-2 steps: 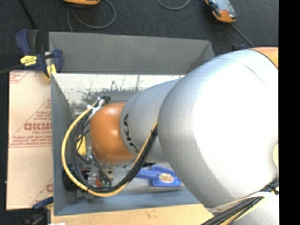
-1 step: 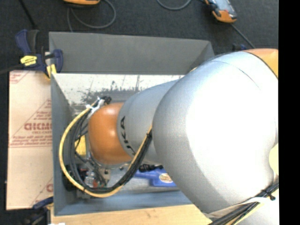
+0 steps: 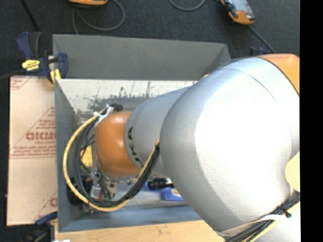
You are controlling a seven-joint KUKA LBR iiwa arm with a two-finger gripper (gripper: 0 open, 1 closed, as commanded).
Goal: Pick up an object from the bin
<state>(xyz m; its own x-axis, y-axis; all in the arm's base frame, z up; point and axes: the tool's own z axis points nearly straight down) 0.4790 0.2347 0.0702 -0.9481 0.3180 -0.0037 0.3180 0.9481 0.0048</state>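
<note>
light bright | sheen on arm [image 3: 237,145] | shadow deep in bin [image 3: 141,59]

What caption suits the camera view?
Arm reaching into the grey bin, orange wrist cover over its left part, a blue object beside the wrist.

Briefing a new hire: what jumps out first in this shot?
The big grey arm reaching in from the right, covering most of the bin. Next its orange wrist cover with looped cables, low over the bin's left part. A blue thing peeks out beneath the arm by the bin's lower edge, a yellow one left of the cover.
</note>
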